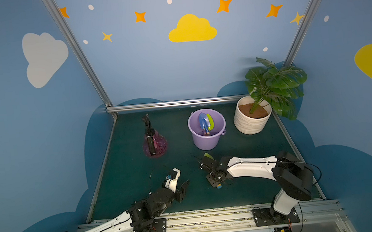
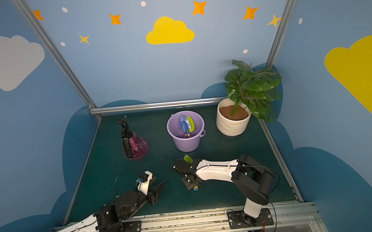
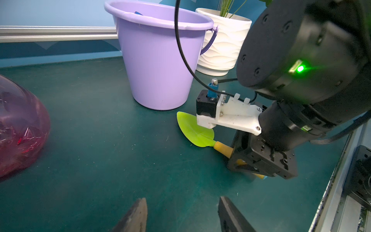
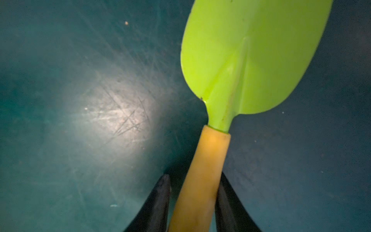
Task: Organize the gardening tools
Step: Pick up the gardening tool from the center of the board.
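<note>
A dark green tabletop (image 1: pixel 120 169) seen from above, inside blue walls painted with clouds and stars.

Furthest left stands a pink translucent spray bottle with a black trigger head (image 1: pixel 154 145), upright and untouched. Nearer the front, the left gripper (image 3: pixel 182 211) hovers low over bare tabletop, its fingers (image 3: pixel 138 213) spread apart and holding nothing.

In the middle stands a lilac plastic bucket (image 1: pixel 208 140). Inside it a blue spade (image 1: pixel 203 120) and a lime-green trowel (image 1: pixel 210 121) lean together, blades up.

In front of the bucket, a second lime-green trowel with a yellow handle (image 4: pixel 247 56) lies flat on the tabletop, its blade pointing towards the bucket. The right gripper (image 4: pixel 194 176) is down over it, a finger on each side of the handle. One finger looks pressed against it; a thin dark sliver shows beside the other, so I cannot tell whether the grip is firm.

Furthest right, a white ribbed plant pot (image 1: pixel 250 122) holds a leafy green plant.

The trowel looks light and stiff. Its blade lies too flat to pinch, so the handle is the place to hold. That handle is round and smooth and may twist, so a hold close to the blade's neck seems steadiest.
</note>
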{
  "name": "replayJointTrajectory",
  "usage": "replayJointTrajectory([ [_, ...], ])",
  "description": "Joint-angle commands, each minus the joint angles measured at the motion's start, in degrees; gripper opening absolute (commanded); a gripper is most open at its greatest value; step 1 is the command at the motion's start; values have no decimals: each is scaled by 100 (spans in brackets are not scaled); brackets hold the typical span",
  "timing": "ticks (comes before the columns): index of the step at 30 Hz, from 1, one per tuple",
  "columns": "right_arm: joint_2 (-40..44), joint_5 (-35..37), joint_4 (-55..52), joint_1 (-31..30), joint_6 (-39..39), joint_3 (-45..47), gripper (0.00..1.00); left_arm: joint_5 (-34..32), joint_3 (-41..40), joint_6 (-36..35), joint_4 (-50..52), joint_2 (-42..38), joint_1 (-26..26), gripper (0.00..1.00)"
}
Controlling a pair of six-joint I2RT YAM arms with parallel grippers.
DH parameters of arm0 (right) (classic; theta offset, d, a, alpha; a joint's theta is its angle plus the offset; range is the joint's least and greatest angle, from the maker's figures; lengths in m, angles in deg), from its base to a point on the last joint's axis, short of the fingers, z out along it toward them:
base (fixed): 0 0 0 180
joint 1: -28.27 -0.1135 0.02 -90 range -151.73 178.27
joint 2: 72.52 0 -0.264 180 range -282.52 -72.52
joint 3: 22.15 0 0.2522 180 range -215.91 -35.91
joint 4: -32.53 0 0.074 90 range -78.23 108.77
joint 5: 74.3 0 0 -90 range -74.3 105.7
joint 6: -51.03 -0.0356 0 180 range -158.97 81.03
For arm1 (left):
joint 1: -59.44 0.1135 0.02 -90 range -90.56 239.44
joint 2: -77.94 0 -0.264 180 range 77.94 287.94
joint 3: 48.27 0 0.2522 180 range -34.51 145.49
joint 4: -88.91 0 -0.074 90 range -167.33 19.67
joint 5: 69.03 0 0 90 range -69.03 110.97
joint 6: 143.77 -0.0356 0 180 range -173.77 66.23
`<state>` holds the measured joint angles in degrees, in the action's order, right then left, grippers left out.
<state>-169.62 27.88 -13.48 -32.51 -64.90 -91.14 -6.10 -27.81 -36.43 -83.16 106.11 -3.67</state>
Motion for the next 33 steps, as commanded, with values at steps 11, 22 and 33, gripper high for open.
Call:
replayJointTrajectory([
  [11,473,662,-166,-196,-130,300,13,-219,494,302,444,-56,33,61],
  [22,1509,776,381,-388,85,922,5,974,1334,1742,825,921,797,68],
  [33,2252,474,928,-606,356,1414,4,2645,1246,2902,-394,1685,1709,75],
])
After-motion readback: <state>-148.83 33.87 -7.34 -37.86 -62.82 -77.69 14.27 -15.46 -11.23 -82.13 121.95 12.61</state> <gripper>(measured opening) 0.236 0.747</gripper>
